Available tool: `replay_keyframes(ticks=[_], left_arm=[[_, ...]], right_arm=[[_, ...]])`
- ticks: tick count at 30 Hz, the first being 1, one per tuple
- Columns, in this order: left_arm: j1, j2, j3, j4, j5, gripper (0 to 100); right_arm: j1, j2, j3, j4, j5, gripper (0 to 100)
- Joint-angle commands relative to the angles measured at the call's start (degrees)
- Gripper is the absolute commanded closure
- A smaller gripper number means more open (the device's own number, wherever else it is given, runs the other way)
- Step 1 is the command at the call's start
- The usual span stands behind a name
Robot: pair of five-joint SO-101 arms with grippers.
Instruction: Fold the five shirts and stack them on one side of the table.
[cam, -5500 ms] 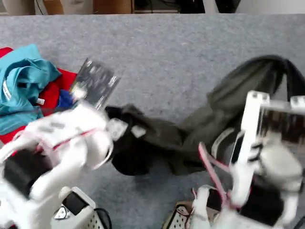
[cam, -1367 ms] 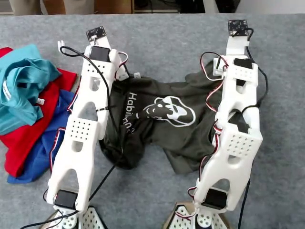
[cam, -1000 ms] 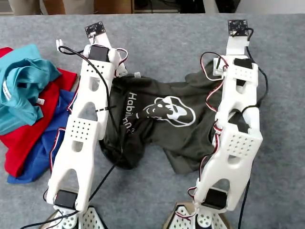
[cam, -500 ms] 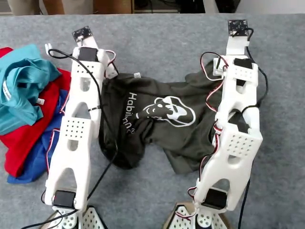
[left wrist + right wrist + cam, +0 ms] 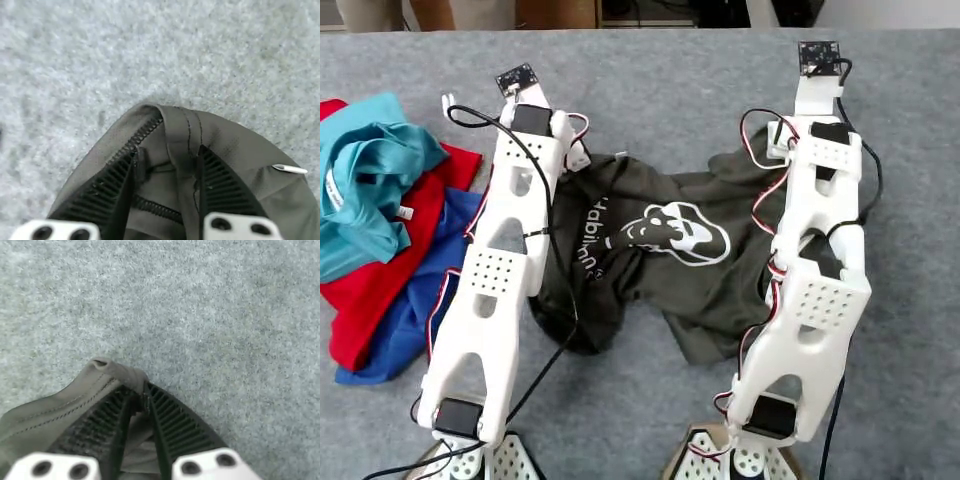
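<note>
Left jaws are part open around a thick, seamed fold of a dark olive-grey cotton shirt (image 5: 180, 135), with the two black ribbed fingers (image 5: 105, 190) a little apart and the bunched cloth between them. Right jaws are clenched almost together on a thin hemmed edge of the same garment (image 5: 75, 390), just above the grey carpet-like bench (image 5: 225, 305). From above, the dark olive-grey cotton shirt (image 5: 670, 250) lies rumpled in the middle of the bench (image 5: 670, 90), its white printed graphic facing up. It lies between two white plastic arms stretched out along its sides, the left arm (image 5: 500, 260) and the right arm (image 5: 820, 250), each reaching to one of its far corners. A small white tag (image 5: 290, 169) sticks out from the cloth near the left jaws. On the left edge of the bench, apart from the dark shirt, is a loose heap: a crumpled turquoise shirt (image 5: 370, 170) on top of a red shirt (image 5: 360, 300) and a blue shirt (image 5: 400, 330).
</note>
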Motion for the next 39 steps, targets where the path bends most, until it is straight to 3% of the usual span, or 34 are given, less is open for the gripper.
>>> replay_keyframes(ticks=[1, 8, 22, 28, 39], left_arm=[[1.1, -1.0, -2.4, -0.2, 0.7, 82], [1.7, -1.4, -5.5, 3.8, 0.7, 82], [4.0, -0.9, -5.0, -0.2, 4.5, 83], [3.6, -1.4, -5.4, -0.3, 4.1, 98], [3.9, -1.4, -5.4, 0.1, 4.3, 98]], right_arm=[[0.2, -0.6, -3.4, 0.3, 0.4, 99.6], [0.2, -0.6, -3.5, 0.3, 0.4, 99.6], [-0.3, -0.6, -3.6, 0.2, 0.4, 99.6], [-0.3, -0.6, -3.6, 0.2, 0.4, 99.6], [-0.3, -0.6, -3.6, 0.2, 0.4, 99.6]])
